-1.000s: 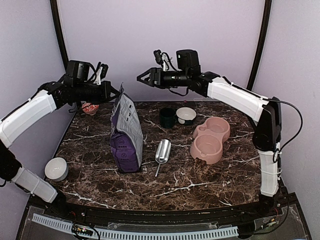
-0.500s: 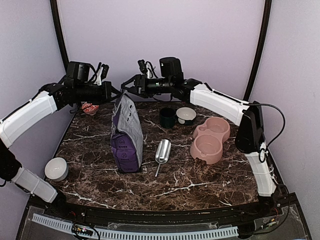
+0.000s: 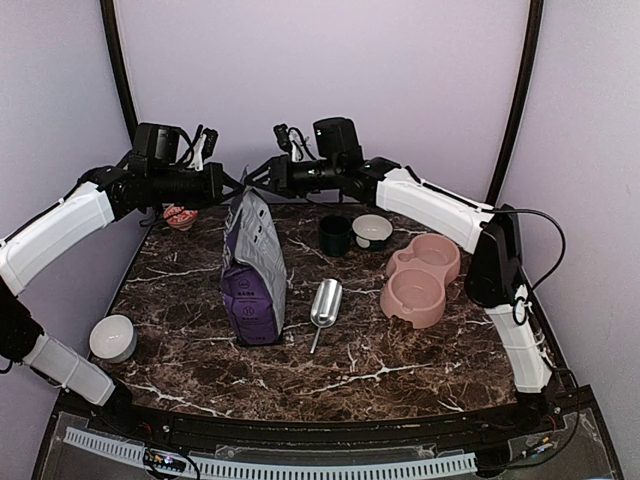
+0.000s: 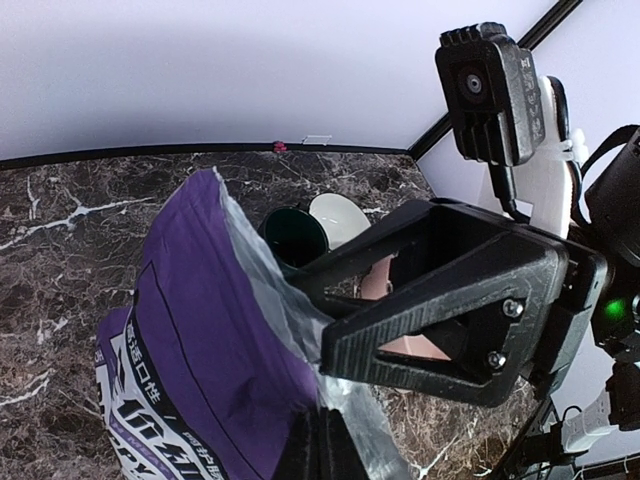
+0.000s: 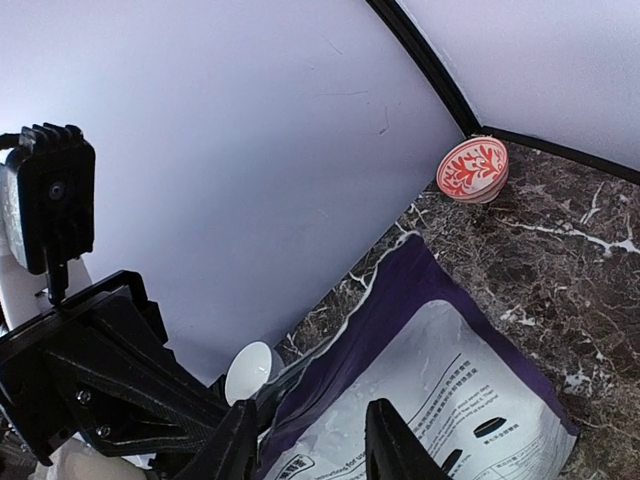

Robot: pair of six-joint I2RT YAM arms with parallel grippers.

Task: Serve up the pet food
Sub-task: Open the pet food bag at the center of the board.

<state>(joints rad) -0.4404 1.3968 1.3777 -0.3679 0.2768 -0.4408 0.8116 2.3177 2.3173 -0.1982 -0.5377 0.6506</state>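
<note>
No pet food kibble shows in any view. The purple-and-grey bag stands upright at the table's middle left. My left gripper is shut on the bag's top edge; in the left wrist view its fingers pinch the silvery lip of the bag. My right gripper is open and hovers just right of the bag's top, close to the left gripper. In the right wrist view its fingers are spread above the bag's grey face. The pink double bowl sits at the right and shows no food.
A metal scoop lies between the bag and the pink bowl. A dark green cup and a white bowl stand behind. A red-patterned bowl sits at the back left, a white bowl at the front left.
My right arm has swung left from mid-air to the bag's top, next to the left gripper. The left gripper and bag have not moved.
</note>
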